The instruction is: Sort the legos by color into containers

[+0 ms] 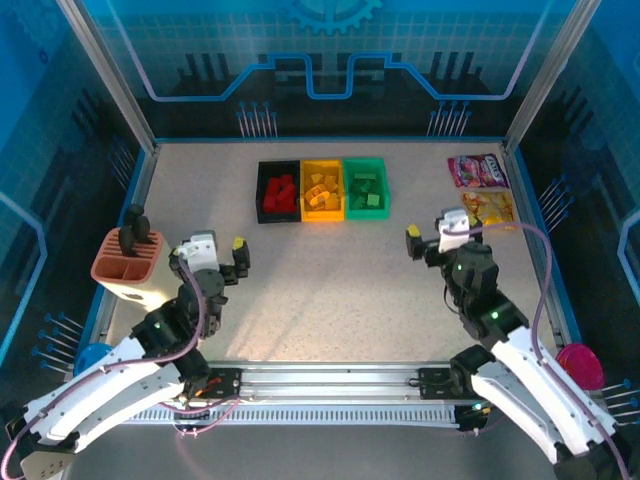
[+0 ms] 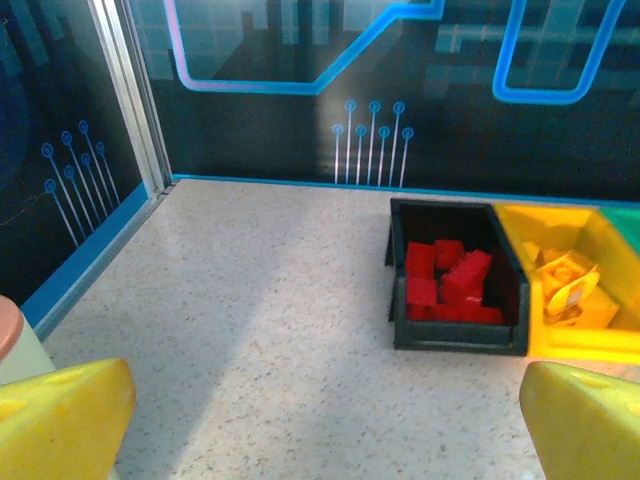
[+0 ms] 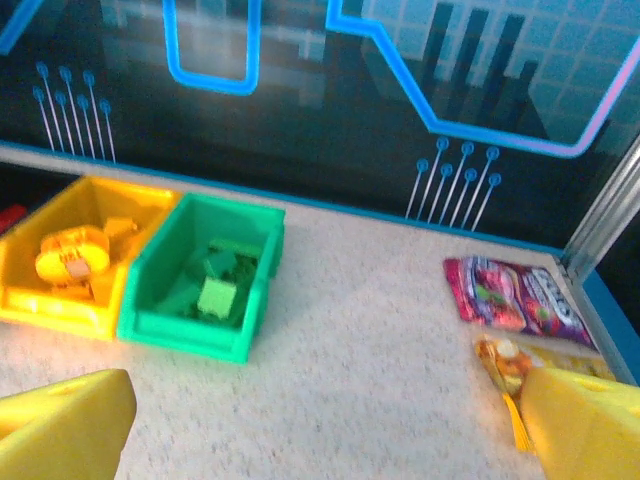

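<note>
Three joined containers stand at the back middle of the table: a black one (image 1: 260,195), a yellow one (image 1: 322,215) and a green one (image 1: 385,188). Red legos (image 1: 281,195) lie in the black one, yellow legos (image 1: 322,188) in the yellow, green legos (image 1: 366,190) in the green. My left gripper (image 1: 209,258) hovers open at the near left, nothing between its yellow fingers (image 2: 60,415); ahead of it are the black container (image 2: 455,335) and red legos (image 2: 450,275). My right gripper (image 1: 440,235) is open and empty at the near right, facing the green container (image 3: 190,335) and yellow container (image 3: 60,305).
A terracotta-and-cream slotted holder (image 1: 128,262) stands by the left gripper. Two snack packets (image 1: 478,170) (image 1: 490,208) lie at the back right, just ahead of the right gripper. A blue cup (image 1: 92,358) and a pink cup (image 1: 580,365) sit at the near corners. Glass walls enclose the table.
</note>
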`<state>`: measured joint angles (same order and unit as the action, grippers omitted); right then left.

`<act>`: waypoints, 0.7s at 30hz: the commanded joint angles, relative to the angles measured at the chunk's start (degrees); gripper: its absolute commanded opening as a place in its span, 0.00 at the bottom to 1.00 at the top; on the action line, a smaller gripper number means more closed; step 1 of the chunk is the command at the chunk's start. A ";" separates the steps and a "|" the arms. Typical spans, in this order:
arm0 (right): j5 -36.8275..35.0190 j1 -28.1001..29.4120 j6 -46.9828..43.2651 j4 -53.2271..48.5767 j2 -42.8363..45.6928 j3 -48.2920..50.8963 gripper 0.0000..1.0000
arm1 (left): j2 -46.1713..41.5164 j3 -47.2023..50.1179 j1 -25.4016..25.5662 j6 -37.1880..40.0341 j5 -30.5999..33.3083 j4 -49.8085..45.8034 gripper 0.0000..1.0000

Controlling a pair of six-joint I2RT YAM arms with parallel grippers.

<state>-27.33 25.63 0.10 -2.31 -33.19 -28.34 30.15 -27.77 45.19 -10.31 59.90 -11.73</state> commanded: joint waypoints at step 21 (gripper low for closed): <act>-3.12 -0.31 3.29 -7.36 18.59 19.44 1.00 | 1.01 17.02 0.06 5.75 6.44 9.24 0.99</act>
<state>-28.77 25.43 2.96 -10.76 -14.83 -9.02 32.38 -11.57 45.19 -4.49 66.17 -5.10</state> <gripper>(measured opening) 0.996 0.992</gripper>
